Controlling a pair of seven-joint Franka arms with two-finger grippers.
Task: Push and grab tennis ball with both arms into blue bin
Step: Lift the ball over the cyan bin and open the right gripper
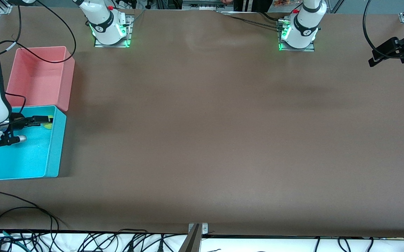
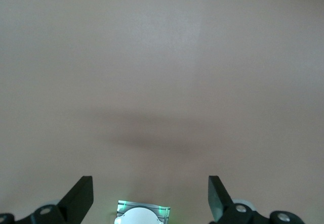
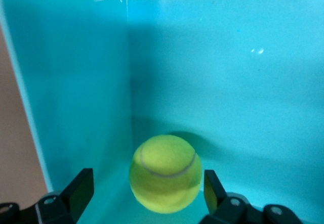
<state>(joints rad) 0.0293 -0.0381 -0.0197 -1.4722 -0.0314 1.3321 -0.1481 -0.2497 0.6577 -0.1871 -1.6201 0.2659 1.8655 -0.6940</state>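
Note:
The tennis ball point(image 1: 49, 125) lies inside the blue bin point(image 1: 56, 147), in a corner at the end of the bin next to the pink bin. My right gripper point(image 1: 47, 120) reaches down into the bin. In the right wrist view the ball point(image 3: 164, 173) sits between the open fingers point(image 3: 81, 188) of the right gripper point(image 3: 144, 191), close to one finger and apart from the other, with the bin's walls point(image 3: 228, 82) around it. My left gripper point(image 1: 380, 56) hangs high over the left arm's end of the table, open and empty point(image 2: 150, 196).
The pink bin point(image 1: 67, 84) stands beside the blue bin, farther from the front camera, with a black cable draped over it. The left arm's green-lit base point(image 2: 143, 214) shows below the left gripper. Cables lie along the table's front edge point(image 1: 83, 241).

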